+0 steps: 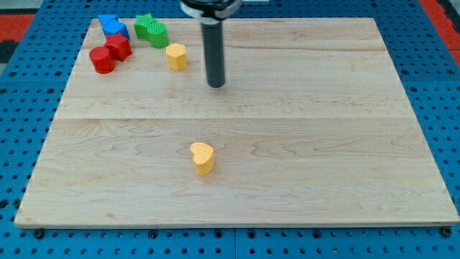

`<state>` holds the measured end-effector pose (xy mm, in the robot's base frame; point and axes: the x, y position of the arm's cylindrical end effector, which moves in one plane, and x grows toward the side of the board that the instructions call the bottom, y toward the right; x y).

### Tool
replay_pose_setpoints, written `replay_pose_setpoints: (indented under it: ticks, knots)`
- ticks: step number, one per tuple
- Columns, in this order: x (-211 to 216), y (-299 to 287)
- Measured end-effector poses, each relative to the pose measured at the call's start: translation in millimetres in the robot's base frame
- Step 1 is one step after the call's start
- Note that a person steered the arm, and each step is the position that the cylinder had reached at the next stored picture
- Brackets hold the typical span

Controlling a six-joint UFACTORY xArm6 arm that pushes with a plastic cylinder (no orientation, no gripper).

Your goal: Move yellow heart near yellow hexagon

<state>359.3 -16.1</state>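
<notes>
So the yellow heart point(203, 157) is sitting mid-worktop, a bit toward the bottom edge, while the yellow hexagon point(176, 55) is waiting near the top-left corner beside the green block point(151, 29) and red blocks point(110, 54). The rod's tip point(215, 84) is hovering right of the hexagon. No gripper here, so no spread or pinch to report. Risk: it's clipping the hexagon while swinging round, or the heart's skidding off-line.

Tool tip point(215, 84) down on the surface point(323, 144), just right of yellow hexagon point(176, 56). Yellow heart point(203, 157) well apart, toward the view's bottom.
</notes>
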Motion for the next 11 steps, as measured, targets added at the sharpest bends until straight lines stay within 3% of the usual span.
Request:
replay_pose_setpoints:
  ticks: [1, 2, 3, 4, 6, 7, 8, 9, 10, 11]
  knots:
    - [-61, -28]
    - [-66, -111]
    - [-21, -70]
    - [-12, -104]
    - [-35, -130]
    - [-13, -66]
    - [65, 46]
    - [162, 52]
    - [182, -17]
    - [122, -89]
